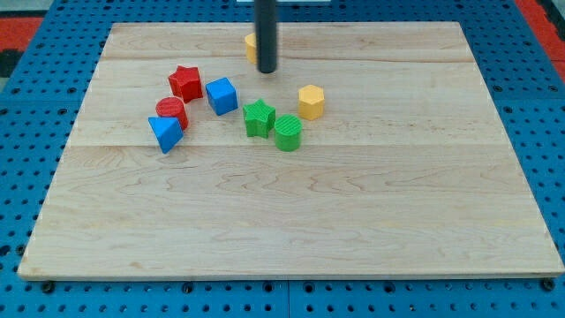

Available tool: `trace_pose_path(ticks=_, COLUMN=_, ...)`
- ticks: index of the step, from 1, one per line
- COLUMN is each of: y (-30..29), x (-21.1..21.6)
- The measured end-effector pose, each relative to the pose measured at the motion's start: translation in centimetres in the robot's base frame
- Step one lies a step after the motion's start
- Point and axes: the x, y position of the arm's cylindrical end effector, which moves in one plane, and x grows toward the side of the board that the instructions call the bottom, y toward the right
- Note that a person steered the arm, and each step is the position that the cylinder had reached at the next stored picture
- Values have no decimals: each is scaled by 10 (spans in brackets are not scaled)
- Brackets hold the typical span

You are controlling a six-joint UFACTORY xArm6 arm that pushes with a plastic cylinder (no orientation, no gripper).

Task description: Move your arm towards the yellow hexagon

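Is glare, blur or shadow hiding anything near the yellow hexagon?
Camera view: light is even and soft, with no glare on the board; the yellow hexagon is sharp, with only a faint shadow. My tip is blurred, up-left of it; the rod partly hides another yellow block.

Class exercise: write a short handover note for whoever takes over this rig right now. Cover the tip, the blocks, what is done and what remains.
My tip rests near the view's top, beside a partly hidden yellow block. The yellow hexagon lies to the tip's lower right, apart from it. Left of it: green star, green cylinder, blue cube, red star, red cylinder, blue triangle. Hexagon not reached; move there.
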Motion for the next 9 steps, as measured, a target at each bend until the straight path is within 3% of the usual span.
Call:
trace_pose_path(ticks=1, y=-24, x=-23)
trace_pose_path(ticks=2, y=44, x=-32)
trace_pose_path(ticks=3, y=41, x=-20)
trace_pose_path(ticks=5, y=123, x=-5)
trace_pose_path(ticks=9, y=175, x=-4)
